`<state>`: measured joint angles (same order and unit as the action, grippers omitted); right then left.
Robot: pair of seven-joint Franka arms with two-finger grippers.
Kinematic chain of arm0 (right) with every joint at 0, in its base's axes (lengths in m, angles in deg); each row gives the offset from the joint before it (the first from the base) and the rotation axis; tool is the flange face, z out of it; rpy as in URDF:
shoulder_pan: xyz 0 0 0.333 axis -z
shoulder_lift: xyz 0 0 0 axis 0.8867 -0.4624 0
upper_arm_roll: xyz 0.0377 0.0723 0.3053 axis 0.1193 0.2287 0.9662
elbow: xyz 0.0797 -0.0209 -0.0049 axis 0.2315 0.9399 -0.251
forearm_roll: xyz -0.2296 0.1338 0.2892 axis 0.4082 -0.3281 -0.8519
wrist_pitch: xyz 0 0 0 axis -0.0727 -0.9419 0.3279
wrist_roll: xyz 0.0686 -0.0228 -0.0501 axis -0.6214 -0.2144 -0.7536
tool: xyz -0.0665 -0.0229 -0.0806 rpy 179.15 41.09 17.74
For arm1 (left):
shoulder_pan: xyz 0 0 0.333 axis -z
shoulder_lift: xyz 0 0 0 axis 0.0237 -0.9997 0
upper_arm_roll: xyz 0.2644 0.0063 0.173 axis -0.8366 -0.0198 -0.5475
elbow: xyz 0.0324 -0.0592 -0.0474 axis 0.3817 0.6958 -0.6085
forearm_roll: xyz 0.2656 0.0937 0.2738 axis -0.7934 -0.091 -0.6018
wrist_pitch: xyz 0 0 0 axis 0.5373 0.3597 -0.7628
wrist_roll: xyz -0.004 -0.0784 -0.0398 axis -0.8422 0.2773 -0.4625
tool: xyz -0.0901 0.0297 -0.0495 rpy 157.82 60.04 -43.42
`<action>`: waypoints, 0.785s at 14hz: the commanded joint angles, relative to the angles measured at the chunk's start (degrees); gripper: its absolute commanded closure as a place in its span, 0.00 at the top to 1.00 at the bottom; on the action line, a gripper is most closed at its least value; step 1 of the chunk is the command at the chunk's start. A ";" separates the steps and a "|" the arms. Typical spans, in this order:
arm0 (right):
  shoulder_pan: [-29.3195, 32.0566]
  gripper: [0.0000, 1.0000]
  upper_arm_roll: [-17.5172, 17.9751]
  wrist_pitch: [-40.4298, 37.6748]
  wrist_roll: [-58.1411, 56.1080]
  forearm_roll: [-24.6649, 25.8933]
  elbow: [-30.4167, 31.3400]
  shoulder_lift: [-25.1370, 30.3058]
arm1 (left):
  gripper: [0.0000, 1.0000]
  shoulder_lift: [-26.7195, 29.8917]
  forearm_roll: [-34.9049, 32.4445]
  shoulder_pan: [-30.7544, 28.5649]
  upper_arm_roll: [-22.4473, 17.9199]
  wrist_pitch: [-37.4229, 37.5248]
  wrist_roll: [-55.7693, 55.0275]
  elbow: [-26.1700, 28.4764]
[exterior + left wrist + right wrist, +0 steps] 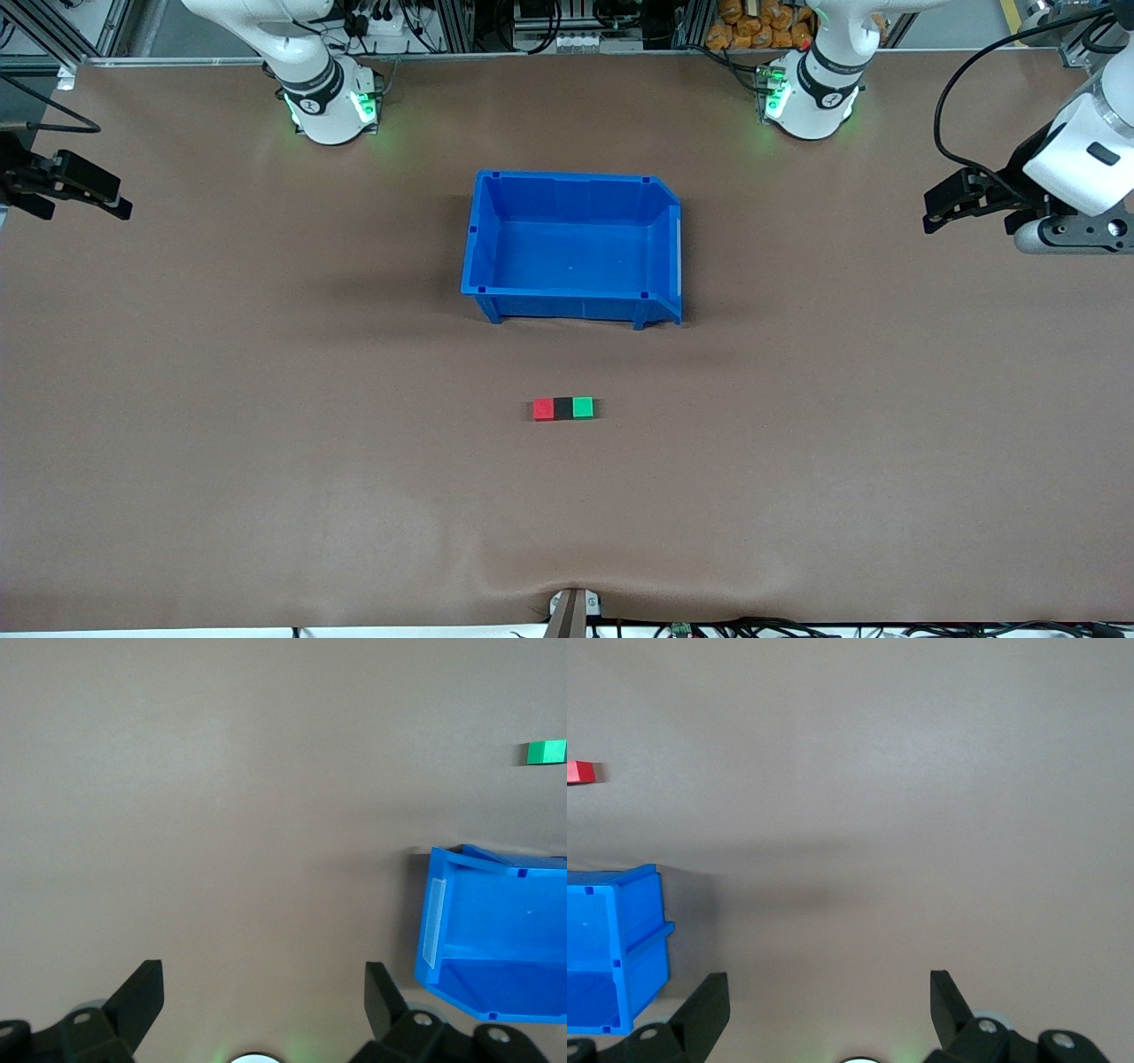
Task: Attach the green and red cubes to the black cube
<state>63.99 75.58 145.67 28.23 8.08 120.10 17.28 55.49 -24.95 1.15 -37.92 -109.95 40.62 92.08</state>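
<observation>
Black cube (pixel 563 408) btwn red cube (pixel 543 408), green cube (pixel 582 407); blue bin (pixel 485 232) farther.

The table (pixel 266 443) is evenly and brightly lit from overhead. Soft shadows are cast beside the blue bin (pixel 576 244). No glare or blur is seen.

Empty blue bin (pixel 576 182), upright, on brown table (pixel 221 399)
</observation>
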 commanded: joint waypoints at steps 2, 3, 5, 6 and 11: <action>-0.74 1.00 0.20 1.14 -0.51 1.52 3.24 2.94 | 1.00 -0.27 -0.57 -0.23 0.15 0.05 0.04 -0.60; -0.74 1.00 0.20 1.23 -0.51 1.52 3.42 3.03 | 1.00 -0.53 -0.74 -0.23 0.15 0.05 -0.04 -0.60; -0.83 1.00 0.29 1.76 -0.51 1.52 3.60 3.12 | 1.00 -0.62 -0.74 -0.32 0.15 0.05 -0.13 -0.60; -1.00 1.00 0.29 1.93 -0.51 1.52 3.51 3.03 | 1.00 -0.71 -0.48 -0.32 0.15 -0.04 -0.22 -0.60; -1.80 1.00 0.29 3.07 -0.60 1.52 3.33 2.85 | 1.00 -0.88 -0.30 -0.32 0.15 -0.30 -0.22 -0.60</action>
<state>62.49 75.74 147.71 28.18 8.33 121.50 18.16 54.94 -24.95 1.03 -37.98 -109.95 40.53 92.08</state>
